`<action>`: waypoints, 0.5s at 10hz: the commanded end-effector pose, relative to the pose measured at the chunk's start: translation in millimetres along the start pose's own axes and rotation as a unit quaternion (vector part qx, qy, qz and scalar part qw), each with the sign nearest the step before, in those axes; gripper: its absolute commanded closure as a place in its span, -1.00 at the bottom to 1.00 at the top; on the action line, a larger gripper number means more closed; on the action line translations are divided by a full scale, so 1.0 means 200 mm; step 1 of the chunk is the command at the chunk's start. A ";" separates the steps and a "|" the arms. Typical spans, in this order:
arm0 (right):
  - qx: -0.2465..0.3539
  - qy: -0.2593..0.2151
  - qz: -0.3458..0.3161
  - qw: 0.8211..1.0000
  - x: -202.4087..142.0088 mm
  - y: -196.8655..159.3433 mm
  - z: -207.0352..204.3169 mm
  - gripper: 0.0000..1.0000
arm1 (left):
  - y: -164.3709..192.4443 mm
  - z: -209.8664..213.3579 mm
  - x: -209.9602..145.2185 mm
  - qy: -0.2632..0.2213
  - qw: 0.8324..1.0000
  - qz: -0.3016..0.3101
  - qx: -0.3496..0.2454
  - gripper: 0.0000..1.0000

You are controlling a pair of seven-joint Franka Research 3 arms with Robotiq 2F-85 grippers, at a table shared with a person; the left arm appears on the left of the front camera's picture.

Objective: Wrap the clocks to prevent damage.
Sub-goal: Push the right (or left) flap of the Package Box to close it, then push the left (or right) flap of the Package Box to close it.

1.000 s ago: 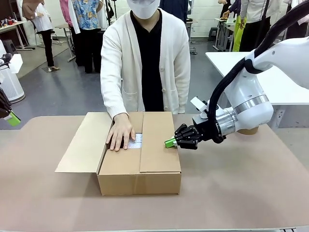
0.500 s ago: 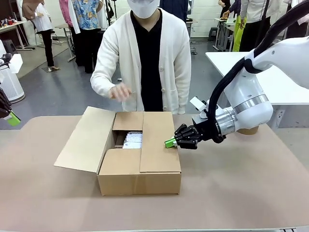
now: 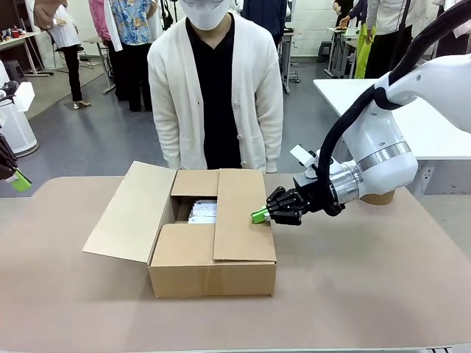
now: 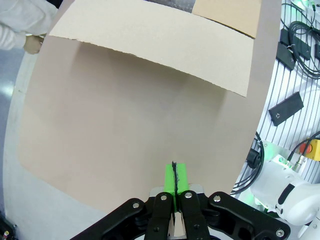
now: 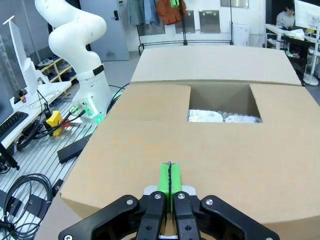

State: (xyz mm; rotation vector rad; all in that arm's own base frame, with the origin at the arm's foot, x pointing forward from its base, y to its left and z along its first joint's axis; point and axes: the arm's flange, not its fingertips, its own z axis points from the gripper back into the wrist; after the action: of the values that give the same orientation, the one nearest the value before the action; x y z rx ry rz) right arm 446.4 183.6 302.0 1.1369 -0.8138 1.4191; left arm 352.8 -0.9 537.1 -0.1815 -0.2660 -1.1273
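Note:
The clocks (image 3: 203, 212) lie as a whitish bubble-wrap bundle inside the brown cardboard box (image 3: 213, 276) at the middle of the table, seen through the gap between its flaps; no clock face shows. In the right wrist view the bundle (image 5: 224, 117) sits in the same opening. My right gripper (image 3: 259, 216) is shut and empty, its green tips resting on the box's folded-down right flap (image 5: 200, 150). My left gripper (image 3: 16, 179) hangs shut at the far left edge, well away from the box, over bare table (image 4: 125, 130). The box's left flap (image 3: 125, 213) stands open.
A person in a white cardigan (image 3: 217, 88) stands right behind the box, arms down. A brown object (image 3: 379, 198) sits partly hidden behind my right wrist. A white table (image 3: 353, 92) stands at the back right. The tabletop in front of and right of the box is free.
The person's hand, which pressed the box's flaps a second ago, has lifted away and dropped to the side. The opening over the bundle now shows wider. Both arms stayed put.

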 end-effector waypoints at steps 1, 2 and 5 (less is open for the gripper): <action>-0.003 0.003 -0.005 1.000 -0.02 0.00 -0.01 0.98 | 0.01 0.00 -0.01 -0.006 1.000 -0.005 0.003 0.99; -0.003 0.003 -0.005 1.000 -0.02 0.00 -0.01 0.98 | 0.01 0.00 -0.01 -0.006 1.000 -0.005 0.003 0.99; -0.003 0.003 -0.005 1.000 -0.02 0.00 -0.01 0.98 | 0.01 0.00 -0.01 -0.006 1.000 -0.005 0.003 0.99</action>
State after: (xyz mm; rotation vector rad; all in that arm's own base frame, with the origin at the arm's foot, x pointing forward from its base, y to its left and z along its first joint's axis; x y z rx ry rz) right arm 446.4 183.6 302.0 1.1369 -0.8138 1.4191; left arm 352.8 -0.9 537.1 -0.1815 -0.2660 -1.1273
